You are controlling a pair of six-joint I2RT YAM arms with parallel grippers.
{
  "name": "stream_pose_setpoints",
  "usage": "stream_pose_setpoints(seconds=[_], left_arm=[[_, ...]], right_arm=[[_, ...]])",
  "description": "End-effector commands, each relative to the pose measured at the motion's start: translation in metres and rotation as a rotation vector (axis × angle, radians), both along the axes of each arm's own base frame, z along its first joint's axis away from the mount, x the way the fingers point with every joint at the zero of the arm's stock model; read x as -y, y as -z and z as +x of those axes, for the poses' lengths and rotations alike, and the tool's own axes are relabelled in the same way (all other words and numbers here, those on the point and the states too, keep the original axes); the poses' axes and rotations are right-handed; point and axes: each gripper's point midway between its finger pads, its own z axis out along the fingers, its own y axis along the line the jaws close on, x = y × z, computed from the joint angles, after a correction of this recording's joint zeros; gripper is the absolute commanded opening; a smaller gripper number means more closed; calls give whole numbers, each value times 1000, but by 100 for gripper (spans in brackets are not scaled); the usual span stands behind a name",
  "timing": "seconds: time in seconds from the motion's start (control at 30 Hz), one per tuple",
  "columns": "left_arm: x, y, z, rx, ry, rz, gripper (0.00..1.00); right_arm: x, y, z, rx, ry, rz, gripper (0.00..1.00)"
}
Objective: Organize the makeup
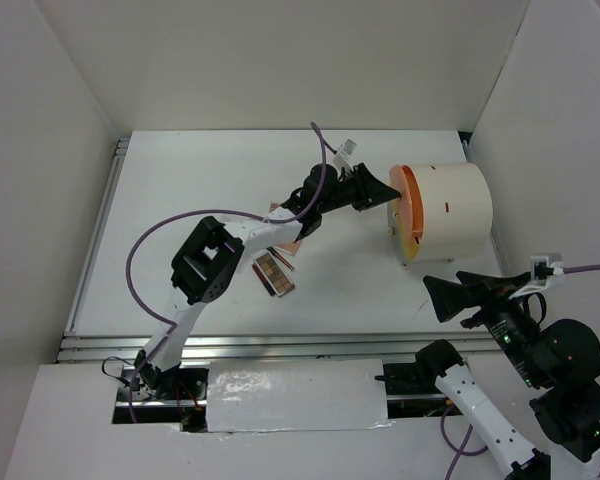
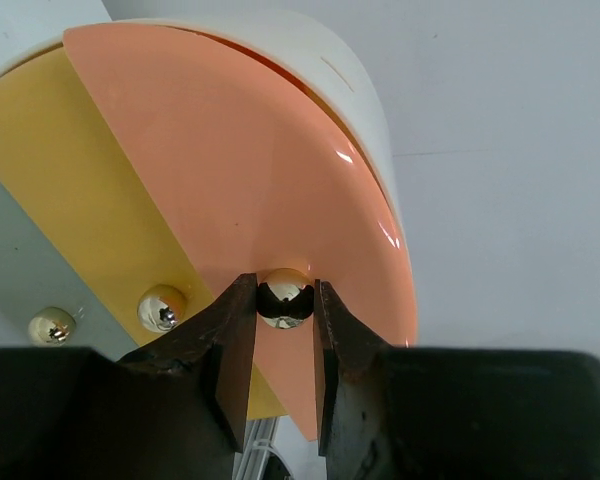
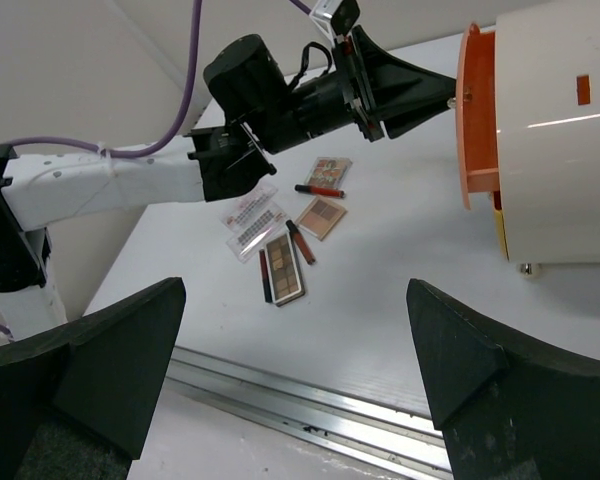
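Barely begun: left gripper [image 2: 282, 292] pinches the knob [image 2: 285, 304] of the orange drawer [image 2: 230, 170], right gripper [image 3: 295, 325] gapes idle, makeup [image 1: 274, 270] lies unsorted at the cylinder's [image 1: 462, 198] nine o'clock.

You have palettes [image 3: 321, 217], white packets [image 3: 252, 222] and thin sticks [image 3: 300, 242] lying flat, clustered on the table [image 1: 380, 290]; the nearest palette [image 1: 273, 272] lies at the cluster's six o'clock.

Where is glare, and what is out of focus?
Left wrist view: white glints on the orange drawer front, reflections in the knob. Right wrist view: its own fingers are dark and soft, the makeup sharp. Top view: even light, faint shadows.
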Motion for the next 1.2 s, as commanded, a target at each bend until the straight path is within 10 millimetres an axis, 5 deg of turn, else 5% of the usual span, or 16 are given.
stream_pose_setpoints(seconds=[0.0, 0.67, 0.77, 0.8, 0.83, 1.0, 1.1, 1.17], left_arm=[[-15, -23, 7, 42, -13, -19, 20], [-68, -22, 10, 41, -87, 37, 19], [-72, -19, 9, 38, -93, 37, 38], [-73, -20, 8, 38, -91, 34, 76], [-73, -20, 7, 40, -87, 34, 97], [-84, -25, -1, 54, -107, 69, 99], [-110, -45, -6, 100, -192, 153, 99], [-132, -36, -1, 56, -291, 262, 99]], right_arm=[[-1, -6, 2, 23, -1, 4, 100], [-10, -8, 5, 21, -34, 19, 100], [-11, -7, 5, 19, -40, 18, 100], [-12, -7, 6, 17, -45, 16, 100], [-12, -7, 7, 17, -45, 16, 100], [-20, -4, 11, 7, -74, 8, 100], [-28, -2, 16, 4, -107, -5, 100], [-38, 0, 21, -1, -147, -12, 99]])
